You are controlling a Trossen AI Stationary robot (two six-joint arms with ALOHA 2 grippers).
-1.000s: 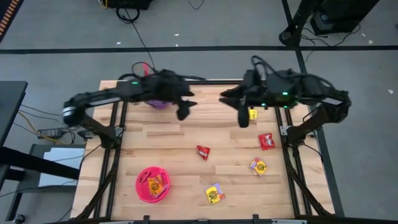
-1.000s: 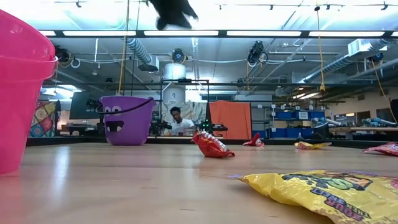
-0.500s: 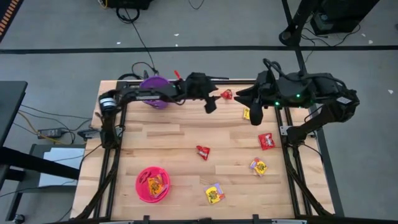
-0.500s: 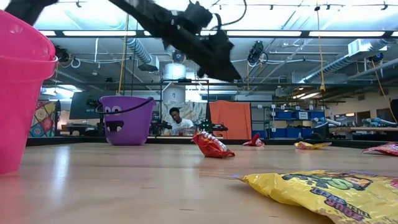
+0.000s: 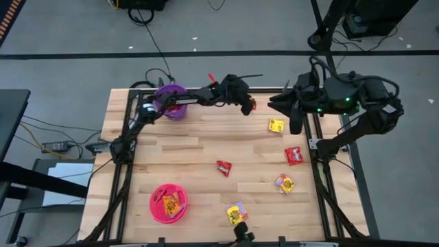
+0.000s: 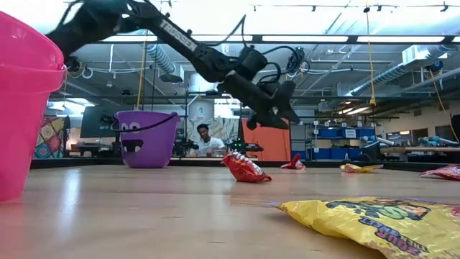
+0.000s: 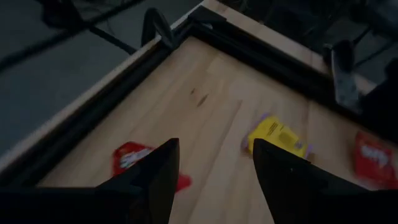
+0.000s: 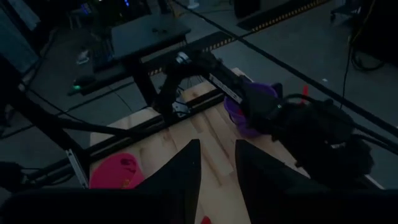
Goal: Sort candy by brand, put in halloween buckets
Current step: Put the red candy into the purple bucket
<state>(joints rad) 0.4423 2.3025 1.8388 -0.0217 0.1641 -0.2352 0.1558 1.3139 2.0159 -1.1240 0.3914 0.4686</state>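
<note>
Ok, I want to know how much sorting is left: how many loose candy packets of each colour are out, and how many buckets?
Red loose packets: 3
Yellow loose packets: 3
Buckets: 2, the purple bucket and the pink bucket
Total: 6 loose packets and 2 buckets. The pink bucket also holds packets, but they cannot be counted.

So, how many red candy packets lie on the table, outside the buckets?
3. One red packet at the far edge by the left claw, one mid-table, one near the right edge. More may hide in the purple bucket or pink bucket.
</note>
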